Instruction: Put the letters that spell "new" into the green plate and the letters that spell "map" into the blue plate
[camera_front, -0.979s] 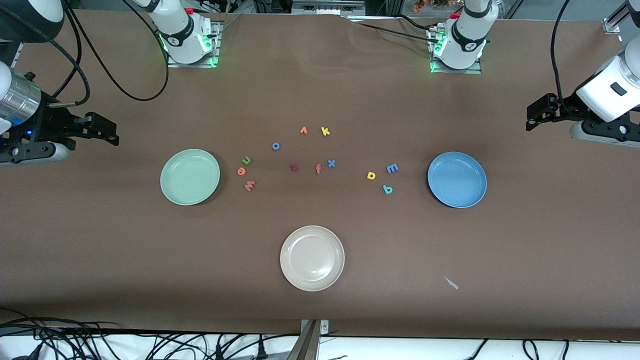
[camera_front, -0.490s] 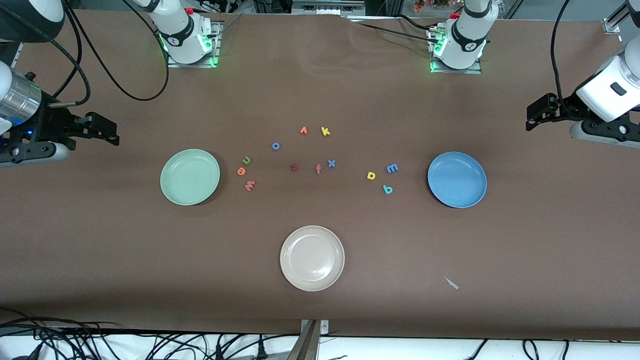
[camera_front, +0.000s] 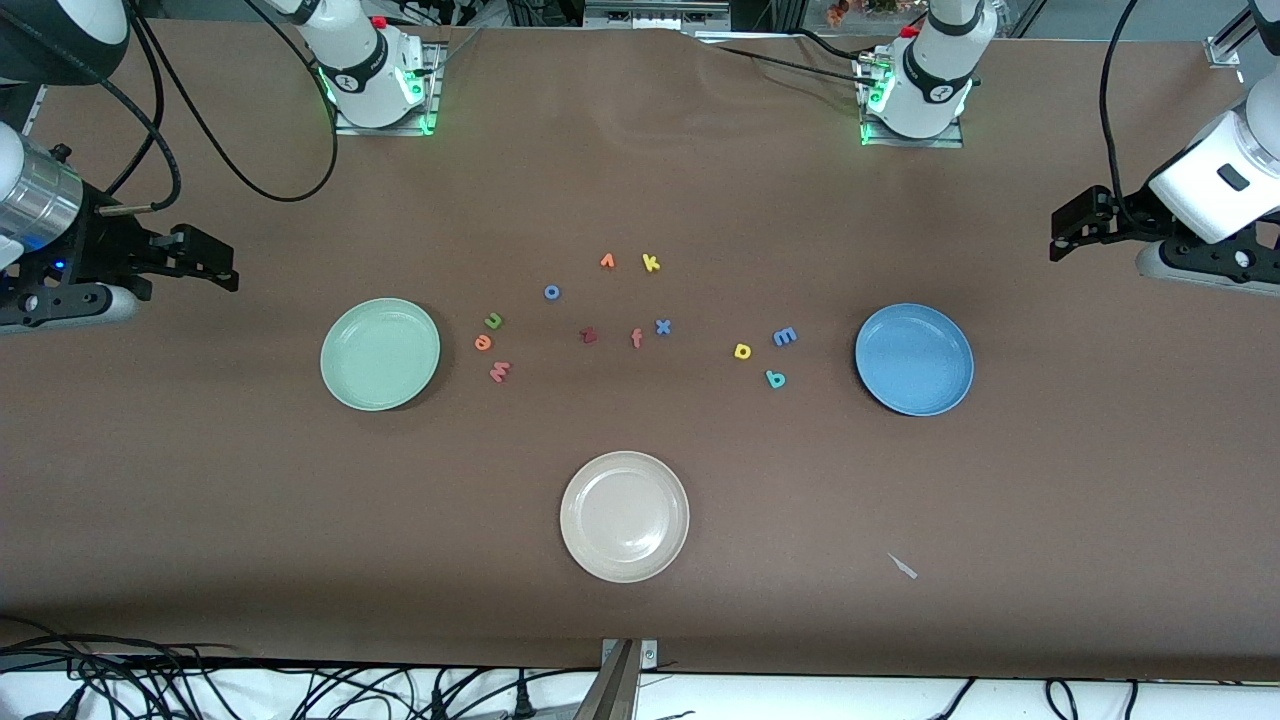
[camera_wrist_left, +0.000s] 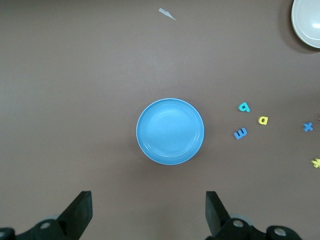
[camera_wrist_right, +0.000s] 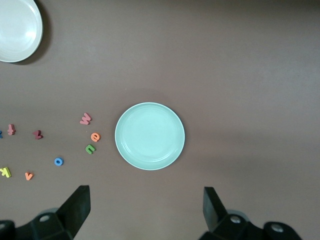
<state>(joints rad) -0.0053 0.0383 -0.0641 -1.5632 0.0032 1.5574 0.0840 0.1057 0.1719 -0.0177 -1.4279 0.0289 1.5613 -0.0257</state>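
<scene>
Below the open left pincer (camera_wrist_left: 147, 212) lies the blue plate (camera_wrist_left: 170, 131).

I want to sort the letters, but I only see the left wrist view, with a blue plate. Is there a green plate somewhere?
Observer: Yes, a green plate sits toward the right arm's end of the table, with nothing in it.
Operator: Are n, e and w close to it?
Observer: Yes. The green n, orange e and salmon-red w lie beside it, toward the middle.
Operator: Where's the other tool?
Observer: The right tool hangs open at the right arm's end, holding nothing.
</scene>
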